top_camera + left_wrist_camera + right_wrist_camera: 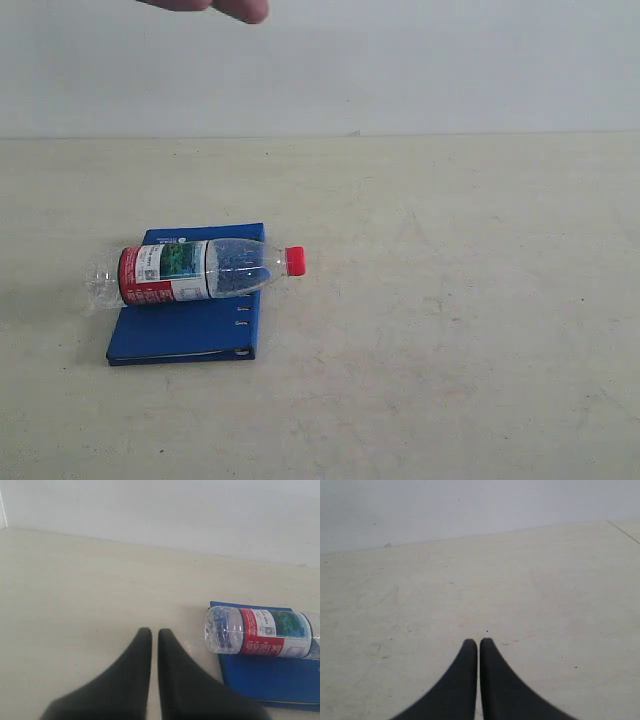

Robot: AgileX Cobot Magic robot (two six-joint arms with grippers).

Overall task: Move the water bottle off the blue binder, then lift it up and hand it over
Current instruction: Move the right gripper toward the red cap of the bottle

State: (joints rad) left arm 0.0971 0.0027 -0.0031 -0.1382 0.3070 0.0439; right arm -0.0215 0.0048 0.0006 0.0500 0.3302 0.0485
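We find the water bottle (195,270) lying sideways on the blue binder (185,338); left tool (155,636) nearer its base, tips together; right tool (479,646) likewise.

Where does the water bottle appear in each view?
Exterior view: lower left, water bottle lying across the blue binder, cap pointing right.
Left wrist view: bottle beyond the left gripper, off to one side, cap cut off.
Right wrist view: not in it.
Shared landmark: the blue binder.
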